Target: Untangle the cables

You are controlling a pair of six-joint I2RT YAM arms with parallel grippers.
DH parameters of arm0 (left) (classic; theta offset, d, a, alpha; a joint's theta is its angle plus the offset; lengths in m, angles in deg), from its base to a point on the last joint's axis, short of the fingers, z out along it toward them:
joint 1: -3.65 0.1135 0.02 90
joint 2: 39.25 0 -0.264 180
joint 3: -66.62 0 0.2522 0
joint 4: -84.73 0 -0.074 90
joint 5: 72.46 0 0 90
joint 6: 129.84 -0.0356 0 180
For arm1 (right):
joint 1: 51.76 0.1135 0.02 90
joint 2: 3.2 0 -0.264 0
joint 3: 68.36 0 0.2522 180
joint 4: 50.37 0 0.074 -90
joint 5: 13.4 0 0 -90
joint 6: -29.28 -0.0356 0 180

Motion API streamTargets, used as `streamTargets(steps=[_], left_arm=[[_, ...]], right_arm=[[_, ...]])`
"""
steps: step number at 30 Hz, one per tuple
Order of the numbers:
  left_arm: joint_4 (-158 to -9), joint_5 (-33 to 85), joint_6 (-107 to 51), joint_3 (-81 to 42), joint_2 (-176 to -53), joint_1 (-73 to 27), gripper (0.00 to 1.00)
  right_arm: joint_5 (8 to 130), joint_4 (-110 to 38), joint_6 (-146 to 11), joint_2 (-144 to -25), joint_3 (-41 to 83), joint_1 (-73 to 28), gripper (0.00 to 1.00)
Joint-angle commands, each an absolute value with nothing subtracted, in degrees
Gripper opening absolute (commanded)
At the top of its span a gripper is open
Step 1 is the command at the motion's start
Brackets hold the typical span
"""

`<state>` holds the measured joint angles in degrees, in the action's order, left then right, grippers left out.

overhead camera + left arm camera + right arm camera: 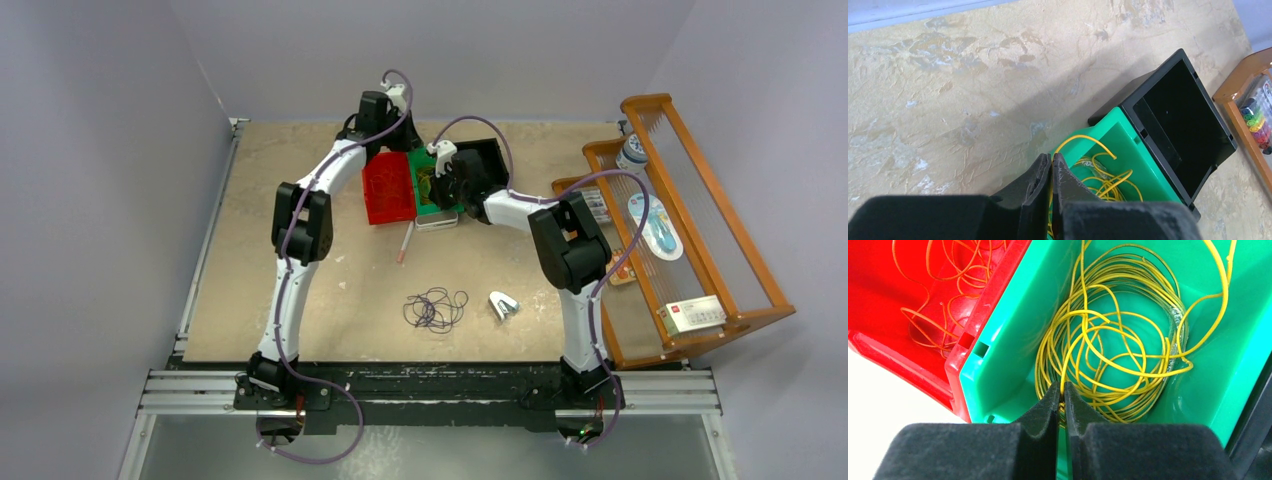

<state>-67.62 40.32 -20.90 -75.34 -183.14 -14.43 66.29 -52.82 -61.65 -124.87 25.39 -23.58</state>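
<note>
Loose loops of yellow cable [1108,340] lie in a green bin [1008,340]. My right gripper [1062,386] is shut on one strand of it low inside the bin. My left gripper [1052,157] is shut at the bin's corner, and a yellow cable [1103,175] strand arches out from between its tips. Red-orange cable [948,270] lies in the red bin [888,305] alongside. A dark purple cable [435,308] lies tangled on the table, nearer the arm bases.
A black bin [1178,115] stands empty against the green bin [430,190]. A pen [405,243] and a small white object [503,305] lie on the table. A wooden rack [690,220] holding small items fills the right side.
</note>
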Motion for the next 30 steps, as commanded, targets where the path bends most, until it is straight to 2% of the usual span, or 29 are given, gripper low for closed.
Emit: streamTargets(steps=[1,7,30], left_arm=[[-71.0,44.3,-19.7,-73.2,-180.6,-14.3,0.03],[-71.5,44.7,-19.3,-72.3,-180.3,-14.3,0.00],[-77.5,44.2,-17.8,-63.1,-172.5,-14.4,0.00]], right_arm=[[64.5,-53.5,-62.1,-123.8,25.3,-23.6,0.08],[64.5,-53.6,-62.1,-123.8,25.2,-23.6,0.08],[63.2,-54.2,-62.9,-124.4,25.6,-23.6,0.07]])
